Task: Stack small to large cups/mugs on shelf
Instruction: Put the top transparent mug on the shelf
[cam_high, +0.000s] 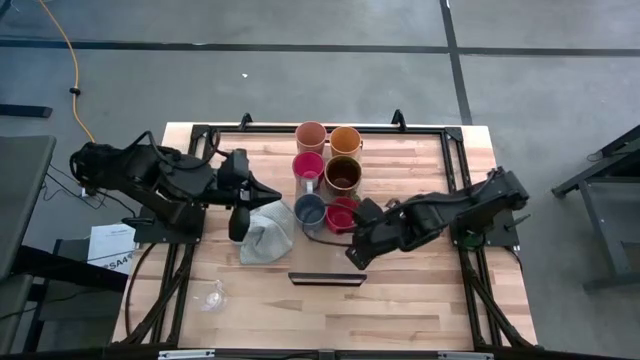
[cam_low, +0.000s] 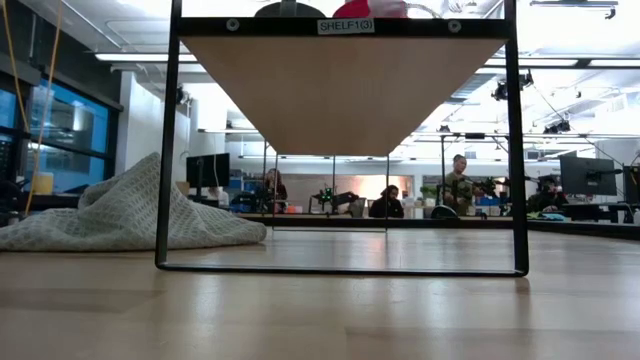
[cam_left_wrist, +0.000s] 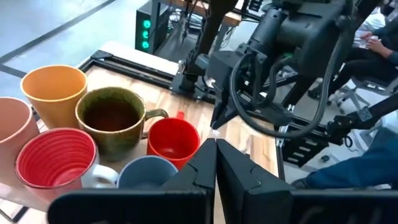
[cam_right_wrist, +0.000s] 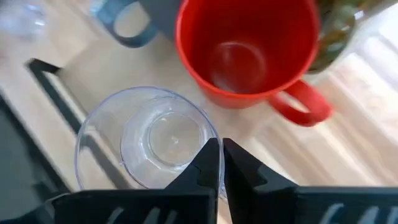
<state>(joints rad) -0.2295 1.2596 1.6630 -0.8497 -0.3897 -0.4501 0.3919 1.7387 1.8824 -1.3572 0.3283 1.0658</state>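
Six cups stand grouped on the shelf (cam_high: 322, 256), whose underside (cam_low: 340, 90) fills the low view: peach (cam_high: 311, 135), orange (cam_high: 345, 138), pink (cam_high: 308, 165), brown (cam_high: 343, 176), blue-grey (cam_high: 309, 210) and red (cam_high: 342, 214). My right gripper (cam_high: 353, 258) hangs over the shelf's near part, by the red mug (cam_right_wrist: 249, 50), shut on a clear glass (cam_right_wrist: 149, 146). My left gripper (cam_high: 272, 192) is shut and holds nothing, raised to the left of the blue-grey mug (cam_left_wrist: 146, 175). Another clear glass (cam_high: 213, 296) lies on the table at the near left. My right gripper has the clear glass by its rim (cam_right_wrist: 211, 138), which runs between the two shut fingertips, one on the inner side and one on the outer. The fingers slant down from above. The glass sits mouth up; whether its base rests on the shelf I cannot tell.
A grey cloth (cam_high: 268, 232) lies crumpled on the table just left of the shelf, below my left gripper. The shelf's black frame (cam_low: 168, 150) stands on the table. Bare tabletop (cam_high: 420, 300) lies toward the near edge.
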